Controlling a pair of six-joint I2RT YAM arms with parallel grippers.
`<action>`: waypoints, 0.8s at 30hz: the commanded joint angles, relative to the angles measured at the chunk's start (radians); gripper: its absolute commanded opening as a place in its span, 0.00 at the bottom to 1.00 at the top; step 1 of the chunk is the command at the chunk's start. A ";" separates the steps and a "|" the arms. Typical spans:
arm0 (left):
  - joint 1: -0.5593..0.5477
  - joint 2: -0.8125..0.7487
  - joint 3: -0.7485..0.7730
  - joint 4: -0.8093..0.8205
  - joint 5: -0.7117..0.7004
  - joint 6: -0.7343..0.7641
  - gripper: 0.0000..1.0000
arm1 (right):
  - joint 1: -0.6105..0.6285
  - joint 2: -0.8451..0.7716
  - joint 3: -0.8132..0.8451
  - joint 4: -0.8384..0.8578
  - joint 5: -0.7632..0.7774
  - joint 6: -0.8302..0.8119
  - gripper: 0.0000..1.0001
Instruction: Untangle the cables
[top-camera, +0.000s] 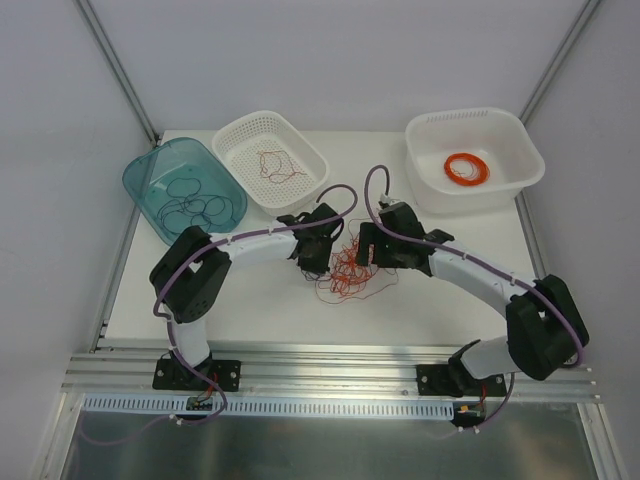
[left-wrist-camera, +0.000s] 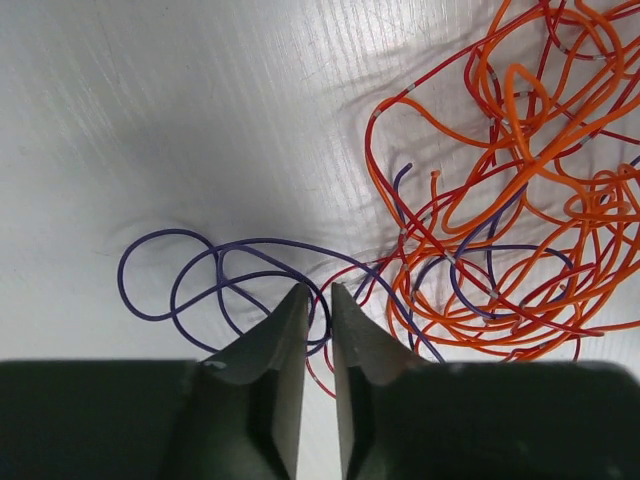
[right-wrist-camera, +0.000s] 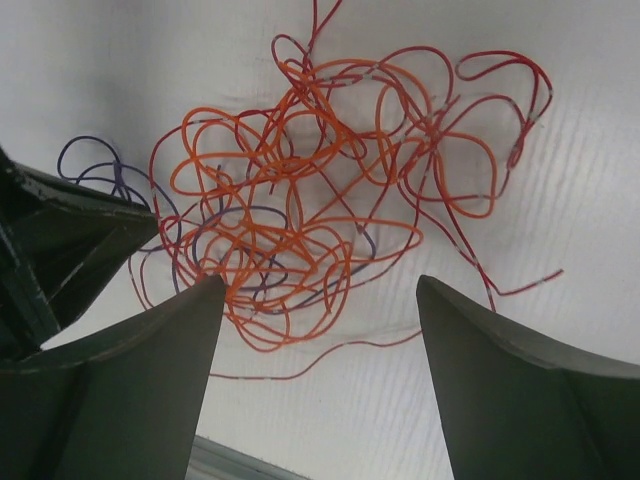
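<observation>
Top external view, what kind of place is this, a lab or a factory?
Most likely a robotics lab test cell: white table walled by plain panels, left arm and right arm on an aluminium rail, teal tub, white basket, white basin.

It looked like a robotics lab: a plain white bench (top-camera: 250, 315), bare aluminium rails (top-camera: 330, 366), blank pale walls (top-camera: 330, 60), two white-and-black robot arms (top-camera: 255, 245) bolted along the front.

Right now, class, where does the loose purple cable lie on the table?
In the left wrist view, the purple cable loops on the white table, left of the orange-and-red tangle and right at the tips of the left gripper.
</observation>
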 joint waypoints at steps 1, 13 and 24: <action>-0.004 -0.023 -0.008 -0.002 0.001 0.014 0.12 | 0.015 0.081 0.053 0.096 -0.013 0.044 0.81; 0.061 -0.282 -0.103 -0.011 -0.028 0.054 0.00 | 0.012 0.202 0.024 0.116 0.072 0.114 0.18; 0.462 -0.696 -0.083 -0.135 0.024 0.189 0.00 | -0.204 -0.025 -0.139 -0.027 0.128 0.111 0.01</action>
